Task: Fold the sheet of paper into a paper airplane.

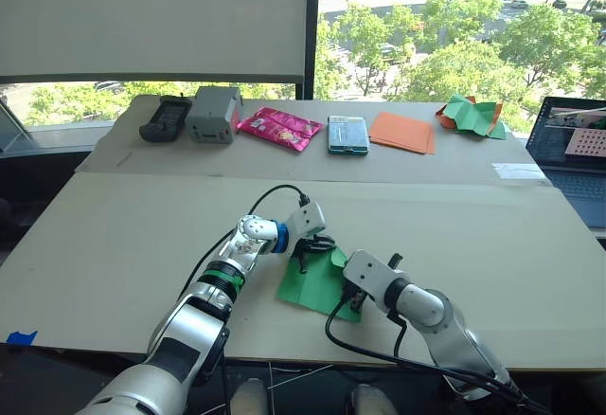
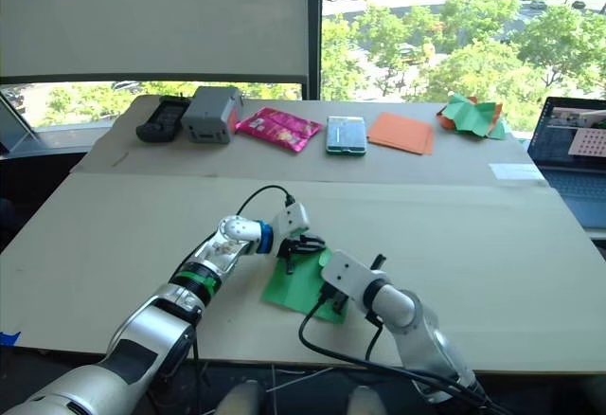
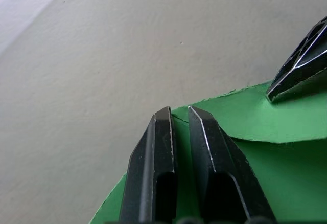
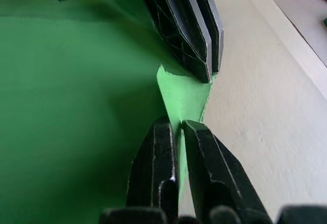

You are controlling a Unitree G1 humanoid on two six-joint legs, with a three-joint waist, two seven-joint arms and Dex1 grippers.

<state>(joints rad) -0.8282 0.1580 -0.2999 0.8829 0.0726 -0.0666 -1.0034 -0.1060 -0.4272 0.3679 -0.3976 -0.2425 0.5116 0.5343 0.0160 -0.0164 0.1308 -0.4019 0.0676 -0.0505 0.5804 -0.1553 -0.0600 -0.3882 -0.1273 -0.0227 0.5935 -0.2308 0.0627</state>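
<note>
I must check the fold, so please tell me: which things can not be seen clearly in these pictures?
- Right side of the sheet of paper: in the eye views the right gripper and its wrist cover part of it.
- Crease lines on the sheet: too faint in the eye views; both wrist views cut the sheet off at their edges.
- Corner under the left gripper: in the eye views the fingers hide it.

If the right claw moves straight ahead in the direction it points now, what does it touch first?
Most likely the left claw. The right claw, shut on a raised fold of the green paper, points along that fold toward the left claw's black fingers pinching its far end. Exact depth is unclear.
</note>
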